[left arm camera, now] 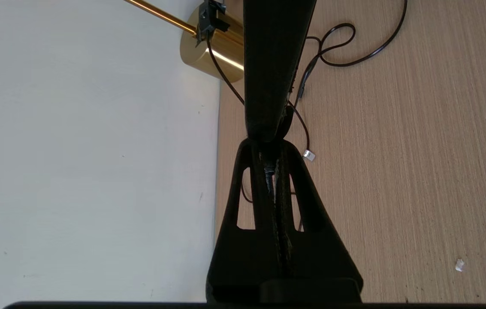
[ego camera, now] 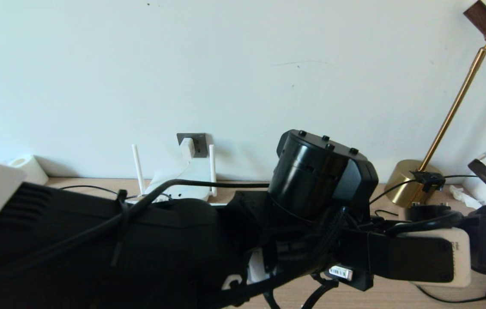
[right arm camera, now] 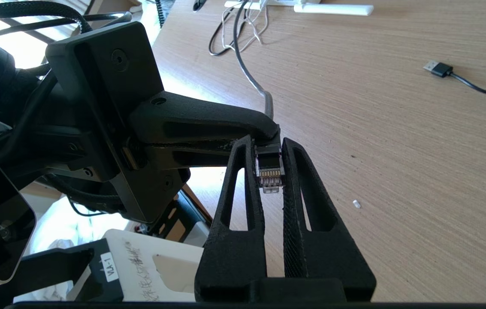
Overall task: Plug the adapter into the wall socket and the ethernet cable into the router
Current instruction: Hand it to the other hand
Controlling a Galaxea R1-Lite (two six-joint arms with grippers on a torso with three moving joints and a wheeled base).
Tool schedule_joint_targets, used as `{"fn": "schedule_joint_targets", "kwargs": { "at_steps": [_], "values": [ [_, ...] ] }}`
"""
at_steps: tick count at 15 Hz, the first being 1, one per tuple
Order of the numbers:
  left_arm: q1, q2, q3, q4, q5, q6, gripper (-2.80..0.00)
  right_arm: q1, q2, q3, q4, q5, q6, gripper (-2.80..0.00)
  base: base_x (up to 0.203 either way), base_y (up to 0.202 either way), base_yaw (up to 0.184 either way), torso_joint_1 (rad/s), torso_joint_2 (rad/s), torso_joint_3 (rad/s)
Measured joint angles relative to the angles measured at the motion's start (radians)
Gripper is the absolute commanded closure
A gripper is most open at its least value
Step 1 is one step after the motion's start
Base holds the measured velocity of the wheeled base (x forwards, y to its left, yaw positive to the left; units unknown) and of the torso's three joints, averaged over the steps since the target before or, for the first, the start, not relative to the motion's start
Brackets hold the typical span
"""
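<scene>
Where grippers (right arm camera: pixel 268 148) meet: open desk (right arm camera: pixel 397 171) beyond.

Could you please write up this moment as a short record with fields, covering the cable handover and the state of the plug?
adapter: already seated in the wall socket
router: on the desk below the socket, antennas upright
ethernet cable: runs across the desk up to both pincers, connector not in the router
connector: clamped between the right pincer's fingers, gold contacts visible
right pincer: shut on the connector
left pincer: shut on the cable just behind the connector, tip to tip with the right
lamp: brass base on the desk near the wall
</scene>
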Motion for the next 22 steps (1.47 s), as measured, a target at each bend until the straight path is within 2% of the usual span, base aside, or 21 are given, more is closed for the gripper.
{"fn": "schedule_joint_targets", "kwargs": {
  "at_steps": [2, 3, 6, 9, 12, 14, 16, 18, 22],
  "values": [
    [0.000, 0.004, 0.000, -0.008, 0.000, -0.001, 0.00, 0.001, -0.001, 0.006, -0.001, 0.000, -0.001, 0.00, 0.000, 0.000, 0.000, 0.000, 0.00, 0.000],
    [0.000, 0.006, 0.001, -0.009, 0.000, -0.002, -2.80, 0.001, -0.002, 0.009, -0.001, 0.000, 0.000, 0.00, 0.000, 0.000, 0.000, 0.000, 0.00, 0.000],
    [0.000, 0.013, 0.002, -0.012, -0.013, -0.001, -2.80, 0.003, -0.003, 0.015, -0.002, 0.007, 0.001, 0.00, 0.000, 0.000, 0.000, 0.000, 0.00, 0.000],
    [0.000, 0.017, 0.017, -0.088, -0.014, 0.003, -2.80, 0.001, -0.004, 0.020, 0.001, -0.001, 0.041, 0.00, 0.000, 0.000, 0.000, 0.000, 0.00, 0.000],
    [0.009, 0.014, 0.057, -0.160, -0.014, 0.005, -2.80, -0.004, -0.027, 0.029, 0.002, -0.003, 0.159, 0.00, 0.000, 0.000, 0.000, 0.000, 0.00, 0.000],
    [0.041, -0.007, 0.091, -0.182, -0.027, 0.012, -2.80, -0.005, -0.042, -0.003, 0.005, -0.002, 0.288, 0.00, 0.000, 0.000, 0.000, 0.000, 0.00, 0.000],
    [0.102, -0.045, 0.161, -0.218, -0.074, 0.029, -2.80, -0.006, -0.029, -0.059, 0.009, 0.002, 0.437, 0.00, 0.000, 0.000, 0.000, 0.000, 0.00, 0.000],
    [0.185, -0.083, 0.231, -0.282, -0.145, 0.054, -2.80, -0.005, 0.024, -0.111, 0.033, 0.024, 0.544, 0.00, 0.000, 0.000, 0.000, 0.000, 0.00, 0.000],
    [0.318, -0.127, 0.314, -0.394, -0.347, 0.085, -2.80, -0.005, 0.186, -0.242, 0.064, 0.176, 0.744, 0.00, 0.000, 0.000, 0.000, 0.000, 0.00, 0.000]
  ]
}}
